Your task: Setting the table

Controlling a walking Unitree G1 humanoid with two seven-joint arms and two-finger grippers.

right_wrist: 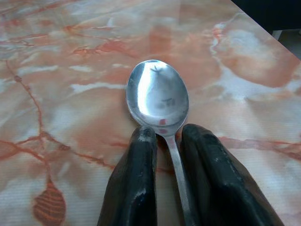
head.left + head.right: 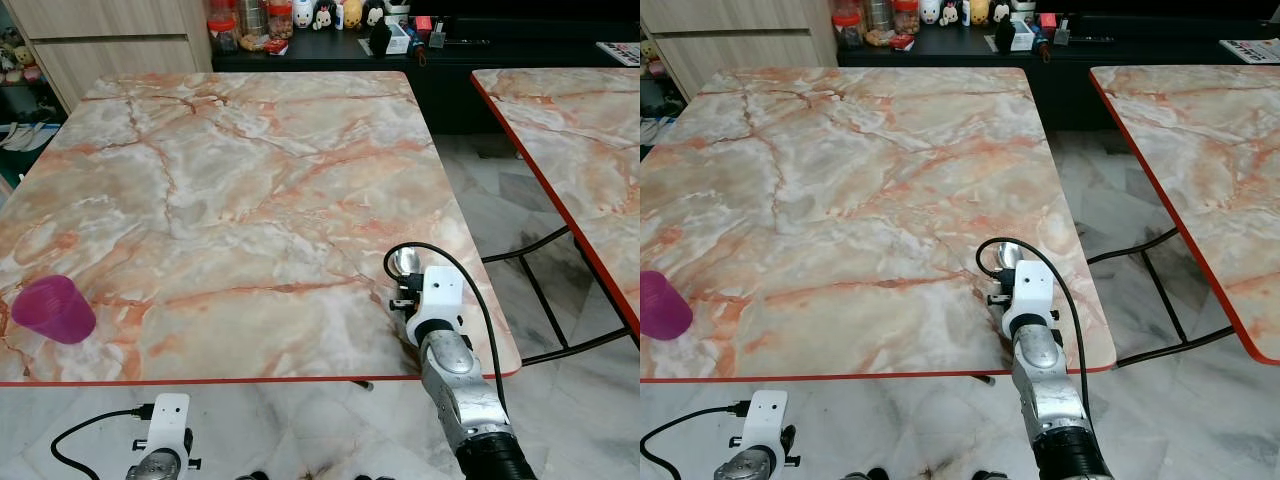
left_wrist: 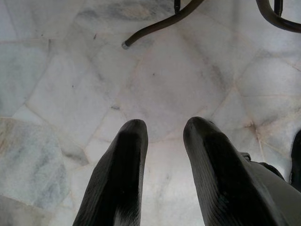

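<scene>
1. My right gripper [image 1: 162, 141] stands open around the spoon's neck, bowl on the desk [image 2: 230, 180] near its front right corner.
2. My left gripper [image 3: 162, 141] hangs parted over the floor.
3. A pink cup [image 2: 53, 309] stands at front left; I judge most of the setting remains.

The room is bright with soft, even light. The marble table [image 2: 230, 190] looks clear and sharp, with only faint shadows. The spoon [image 1: 157, 96] shines and shows a small dark reflection in its bowl. The black fingers [image 3: 117, 179] up close look a bit blurry. The floor [image 3: 178, 80] has a pale glow.
</scene>
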